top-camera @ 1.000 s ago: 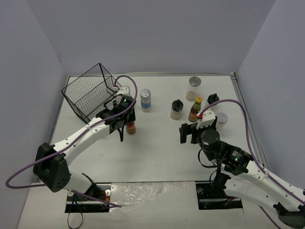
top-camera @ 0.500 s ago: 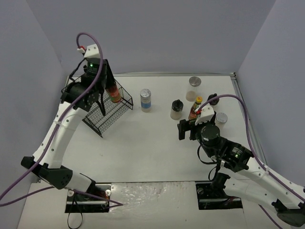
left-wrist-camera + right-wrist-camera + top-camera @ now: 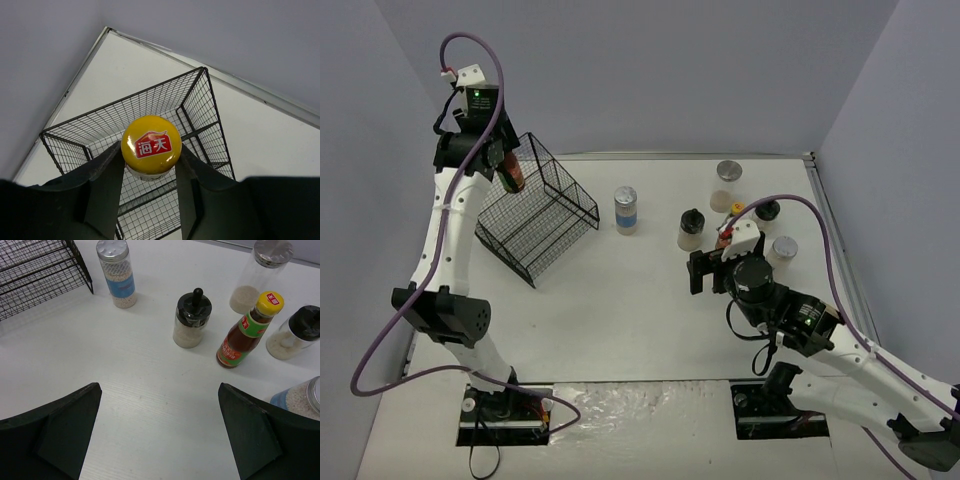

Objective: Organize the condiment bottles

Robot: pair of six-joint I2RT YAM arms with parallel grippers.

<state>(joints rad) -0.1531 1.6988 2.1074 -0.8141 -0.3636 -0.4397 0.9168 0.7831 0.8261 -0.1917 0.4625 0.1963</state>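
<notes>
Yellow-capped bottle [image 3: 151, 144] in left pincer [image 3: 149, 170]

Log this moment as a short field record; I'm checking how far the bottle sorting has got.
left gripper: shut on yellow-capped sauce bottle, held in the air over the wire basket
right gripper: open, empty, hovering in front of the table bottles
wire basket: tilted, far left, no bottle seen inside
bottles on table: six, all upright: blue-label jar, black-capped shaker, second sauce bottle, silver-lidded jar, second shaker, near-right jar
bottles in basket: none yet
</notes>
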